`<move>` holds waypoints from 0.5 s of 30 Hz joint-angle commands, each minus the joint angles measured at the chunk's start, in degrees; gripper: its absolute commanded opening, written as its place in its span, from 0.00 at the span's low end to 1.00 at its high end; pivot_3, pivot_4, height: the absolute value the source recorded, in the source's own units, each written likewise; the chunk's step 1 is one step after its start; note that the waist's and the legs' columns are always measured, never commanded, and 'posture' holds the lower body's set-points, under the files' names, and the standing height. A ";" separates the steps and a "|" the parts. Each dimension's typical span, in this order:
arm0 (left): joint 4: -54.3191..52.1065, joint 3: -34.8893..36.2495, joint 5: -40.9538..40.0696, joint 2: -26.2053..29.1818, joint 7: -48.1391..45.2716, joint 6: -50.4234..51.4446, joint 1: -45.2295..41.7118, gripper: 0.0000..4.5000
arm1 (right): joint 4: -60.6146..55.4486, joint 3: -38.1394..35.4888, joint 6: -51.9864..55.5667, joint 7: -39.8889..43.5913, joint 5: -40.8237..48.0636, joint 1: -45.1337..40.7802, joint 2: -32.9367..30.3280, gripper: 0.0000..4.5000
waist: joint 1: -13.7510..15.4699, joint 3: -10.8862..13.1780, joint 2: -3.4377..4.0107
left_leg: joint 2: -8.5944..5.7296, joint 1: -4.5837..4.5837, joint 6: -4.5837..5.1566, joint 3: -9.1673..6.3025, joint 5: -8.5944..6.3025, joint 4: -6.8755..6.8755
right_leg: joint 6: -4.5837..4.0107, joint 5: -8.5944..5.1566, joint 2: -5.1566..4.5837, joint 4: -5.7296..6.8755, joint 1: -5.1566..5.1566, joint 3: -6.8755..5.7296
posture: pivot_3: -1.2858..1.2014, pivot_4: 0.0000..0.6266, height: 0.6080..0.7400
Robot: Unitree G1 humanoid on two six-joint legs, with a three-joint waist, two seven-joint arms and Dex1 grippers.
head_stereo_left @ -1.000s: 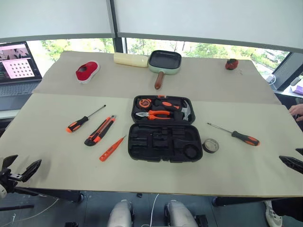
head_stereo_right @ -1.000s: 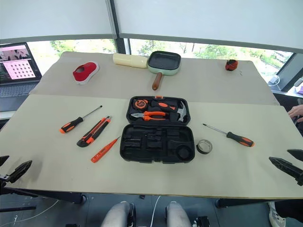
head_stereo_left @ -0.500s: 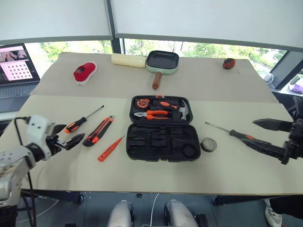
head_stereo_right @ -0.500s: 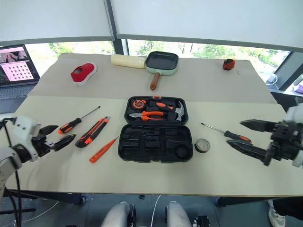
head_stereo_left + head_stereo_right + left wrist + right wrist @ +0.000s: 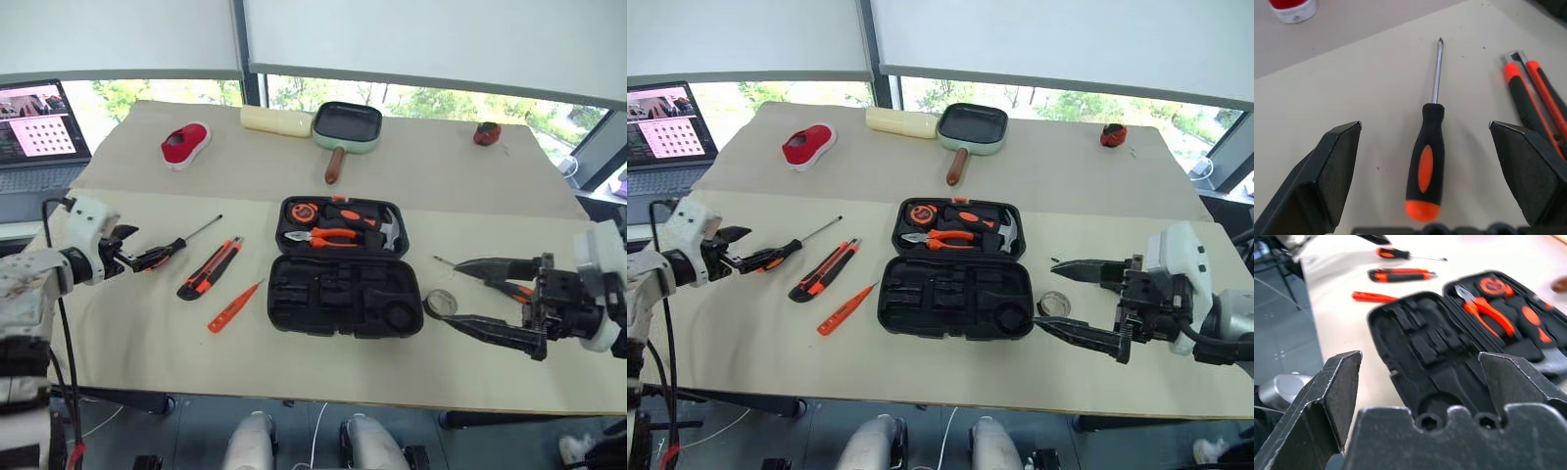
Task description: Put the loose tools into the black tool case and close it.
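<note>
Left gripper (image 5: 1425,171) jaws wide apart, straddling screwdriver (image 5: 1426,152) handle; utility knife (image 5: 209,268), tester pen (image 5: 233,306) beside; tool case (image 5: 343,267) open mid-tabletop (image 5: 147,323); tape roll (image 5: 437,304), second screwdriver (image 5: 509,287) right; right gripper (image 5: 1058,299) jaws spread, empty.
</note>
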 commanded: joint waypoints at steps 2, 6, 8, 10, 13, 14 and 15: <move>11.36 -5.44 6.52 -1.55 -2.73 -6.71 -6.34 1.00 | -2.74 0.28 -0.37 -2.24 1.24 -0.86 0.68 0.99 | 0.07 0.00 -0.02 | -0.01 -0.04 0.00 0.00 0.00 0.01 | 0.01 0.00 -0.01 -0.01 -0.02 0.00 | 0.52 0.24 1.00; 19.85 -7.35 9.42 -3.08 -3.50 -10.70 -10.48 0.88 | -4.46 -0.06 -0.35 -3.47 1.00 -0.03 0.99 1.00 | 0.25 -0.01 -0.03 | -0.01 -0.12 0.00 -0.06 0.00 0.07 | 0.01 0.00 0.00 0.08 -0.07 -0.06 | 0.52 0.24 1.00; 21.91 -7.55 9.90 -3.30 -4.70 -11.85 -11.55 0.78 | -5.25 -0.58 -0.04 -4.33 1.21 0.61 1.18 1.00 | 0.27 -0.01 -0.03 | -0.01 -0.12 0.00 -0.07 0.00 0.12 | 0.01 0.00 0.01 0.14 -0.07 -0.06 | 0.52 0.24 1.00; 23.74 -7.21 10.09 -3.52 -5.21 -11.85 -12.85 0.59 | -5.98 -1.20 0.09 -4.95 1.17 1.55 1.35 1.00 | 0.28 -0.01 -0.03 | -0.01 -0.11 0.00 -0.08 0.00 0.20 | 0.01 0.00 0.01 0.20 -0.06 -0.07 | 0.52 0.24 1.00; 24.27 -6.55 9.42 -3.48 -7.18 -12.42 -14.64 0.35 | -7.16 -2.05 0.22 -6.47 1.05 3.15 1.76 1.00 | 0.22 -0.01 -0.03 | 0.01 -0.11 0.01 -0.11 0.00 0.33 | 0.01 0.00 0.01 0.29 -0.04 -0.09 | 0.52 0.24 1.00; 23.70 -6.20 8.82 -3.56 -8.23 -12.37 -15.48 0.26 | -7.59 -2.29 0.23 -7.00 0.93 3.79 1.96 1.00 | 0.20 -0.02 -0.04 | 0.01 -0.12 0.01 -0.12 0.00 0.35 | 0.01 0.00 0.02 0.30 -0.04 -0.09 | 0.52 0.24 1.00; 22.89 -5.80 8.11 -3.78 -9.40 -12.20 -16.34 0.20 | -7.99 -2.53 0.26 -7.44 0.75 4.44 2.10 1.00 | 0.21 -0.01 -0.04 | 0.03 -0.12 0.00 -0.14 0.00 0.38 | 0.01 0.00 0.03 0.31 -0.03 -0.10 | 0.52 0.24 1.00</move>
